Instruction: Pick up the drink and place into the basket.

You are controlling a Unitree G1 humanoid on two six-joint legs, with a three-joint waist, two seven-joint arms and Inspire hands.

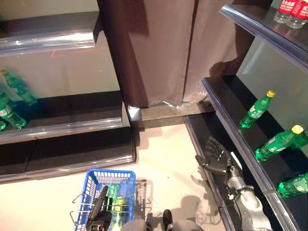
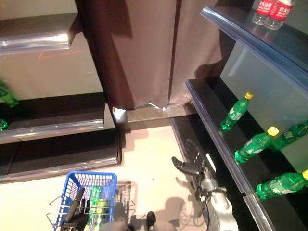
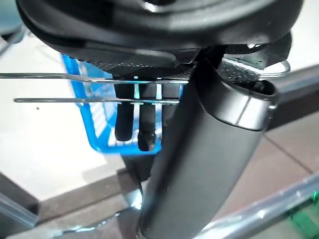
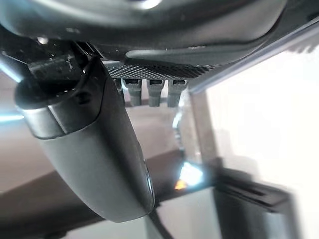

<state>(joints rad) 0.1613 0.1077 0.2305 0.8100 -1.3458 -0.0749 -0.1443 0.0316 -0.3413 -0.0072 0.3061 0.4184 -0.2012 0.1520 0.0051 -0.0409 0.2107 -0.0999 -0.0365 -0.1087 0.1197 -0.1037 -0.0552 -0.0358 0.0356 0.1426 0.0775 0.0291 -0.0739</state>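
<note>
Curtain (image 1: 159, 48): brown, hanging at the back between the shelf units.
Red bottles (image 1: 291, 10): two on the top right shelf.
Left shelf (image 1: 62, 127): dark, with a silver front edge.
Floor (image 1: 163, 159): pale.

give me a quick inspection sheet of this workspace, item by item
surface: pale floor between dark shelves.
job's things: blue basket on the floor at lower left, green bottle already inside; green bottles on the right shelf.
clutter: red-labelled bottles on the top right shelf.
hands: left hand curled round the basket handle; right hand open, empty, by the right shelf.
cables: a dark one along the right arm.
surroundings: brown curtain behind; green bottles on the left shelf.
</note>
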